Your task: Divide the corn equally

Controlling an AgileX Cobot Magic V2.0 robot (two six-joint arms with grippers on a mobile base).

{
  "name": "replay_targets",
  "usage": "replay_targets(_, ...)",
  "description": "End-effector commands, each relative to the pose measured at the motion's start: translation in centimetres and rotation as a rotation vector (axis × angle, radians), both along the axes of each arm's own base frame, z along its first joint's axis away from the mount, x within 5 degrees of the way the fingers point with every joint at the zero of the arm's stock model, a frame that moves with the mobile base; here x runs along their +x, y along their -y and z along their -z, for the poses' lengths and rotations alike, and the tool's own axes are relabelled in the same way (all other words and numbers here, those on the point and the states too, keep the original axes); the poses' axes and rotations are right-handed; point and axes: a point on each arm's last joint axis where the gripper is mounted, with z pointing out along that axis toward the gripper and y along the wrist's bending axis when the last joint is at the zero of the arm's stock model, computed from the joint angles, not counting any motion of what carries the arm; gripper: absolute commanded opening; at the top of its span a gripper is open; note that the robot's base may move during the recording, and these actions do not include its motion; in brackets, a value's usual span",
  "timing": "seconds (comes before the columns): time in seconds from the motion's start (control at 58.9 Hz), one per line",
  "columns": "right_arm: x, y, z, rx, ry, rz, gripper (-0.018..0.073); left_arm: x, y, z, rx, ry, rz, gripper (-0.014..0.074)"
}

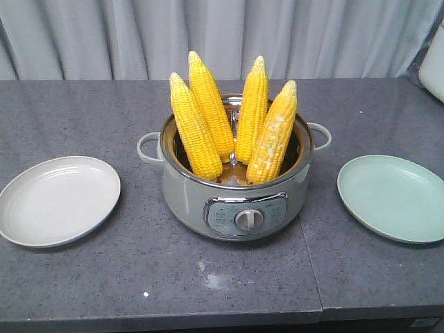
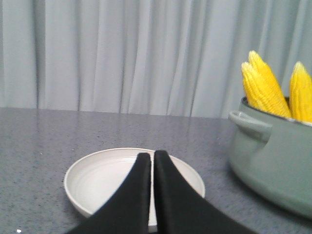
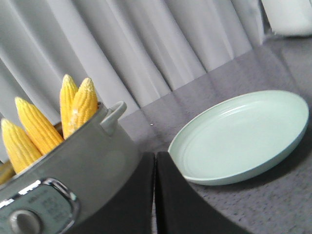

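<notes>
Several cobs of yellow corn (image 1: 196, 128) stand upright, tips up, in a grey-green electric cooker (image 1: 236, 191) at the table's middle. A white plate (image 1: 59, 200) lies to its left and a pale green plate (image 1: 392, 196) to its right; both hold nothing. Neither arm shows in the front view. My left gripper (image 2: 152, 155) is shut on nothing, held level short of the white plate (image 2: 97, 178) and pointing toward it, with the cooker (image 2: 273, 161) and corn (image 2: 263, 90) to its right. My right gripper (image 3: 155, 155) is shut and empty, pointing toward the gap between the cooker (image 3: 83, 165) and the green plate (image 3: 243, 136) from short of them.
The grey stone tabletop (image 1: 83, 118) has a seam (image 1: 312, 270) running toward the front edge on the right. A grey curtain (image 1: 222, 35) hangs behind the table. A white object (image 1: 433, 66) sits at the far right edge.
</notes>
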Motion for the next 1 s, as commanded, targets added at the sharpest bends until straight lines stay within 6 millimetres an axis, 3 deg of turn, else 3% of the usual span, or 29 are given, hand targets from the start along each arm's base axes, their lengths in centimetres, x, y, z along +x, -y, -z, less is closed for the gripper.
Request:
replay_targets(0.0,0.0,0.2,-0.2,0.126,0.063,0.014,-0.0002,-0.5,-0.2,-2.1,-0.204,0.13,0.021,-0.0006)
replay_targets(0.356,-0.1,0.2,-1.1,0.128,0.099,0.015,-0.0002,-0.9,-0.5,-3.4,-0.508,0.259,0.081,-0.0006)
replay_targets(0.492,-0.9,0.2,-4.6,0.099,0.184,0.007,-0.0002,-1.4,-0.7,-4.3,-0.725,0.354,0.157,-0.0006)
replay_targets(0.628,-2.1,-0.1,-8.8,-0.077,0.184,-0.006,-0.0002,-1.9,-0.5,-5.2,-0.843,0.439,0.275,-0.0006)
replay_targets(0.815,-1.6,-0.6,-13.7,-0.327,0.068,-0.058,-0.0001,-3.5,1.4,-8.1,-0.623,0.497,0.462,-0.0006)
replay_targets(0.985,0.5,-1.1,-17.4,-0.485,0.067,-0.102,0.001,-5.2,1.8,-12.3,-0.333,0.535,0.414,-0.0006)
